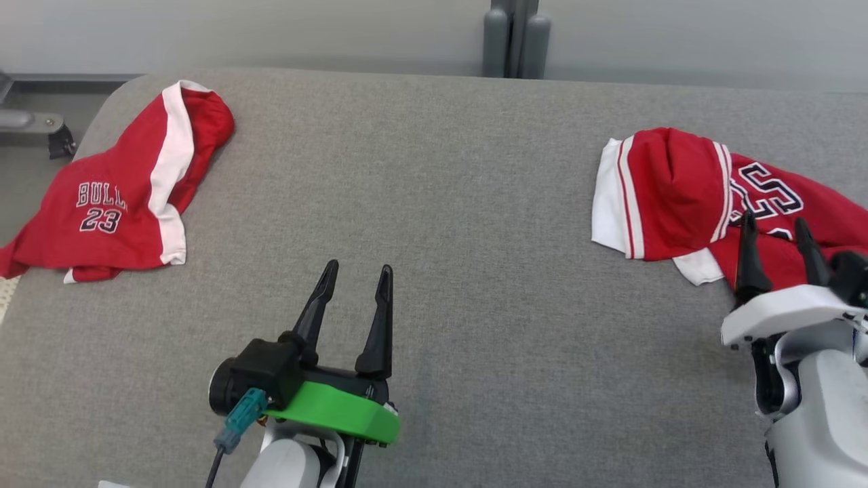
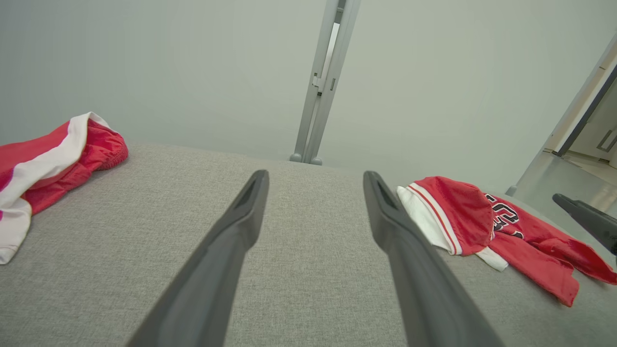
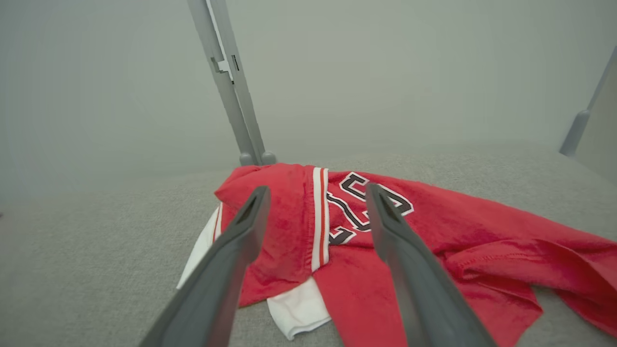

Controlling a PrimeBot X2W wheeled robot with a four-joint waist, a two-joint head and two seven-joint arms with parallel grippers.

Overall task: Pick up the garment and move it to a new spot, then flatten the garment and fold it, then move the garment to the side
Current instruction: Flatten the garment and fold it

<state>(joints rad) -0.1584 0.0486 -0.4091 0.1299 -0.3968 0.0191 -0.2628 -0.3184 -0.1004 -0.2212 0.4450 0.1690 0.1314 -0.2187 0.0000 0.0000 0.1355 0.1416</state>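
Step 1, pickup, unstarted: right gripper (image 1: 774, 220) gapes empty, poised at the crumpled red garment (image 1: 671, 196) on the table's (image 1: 475, 203) right. Next, descend and pinch a fold (left gripper (image 1: 359, 267) equally open, idle).

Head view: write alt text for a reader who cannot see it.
Two crumpled red-and-white garments lie on a grey table: the left garment, numbered 23, at far left, the right garment at far right. The open right gripper is at the right garment's near edge; the open left gripper is over bare table, lower centre.
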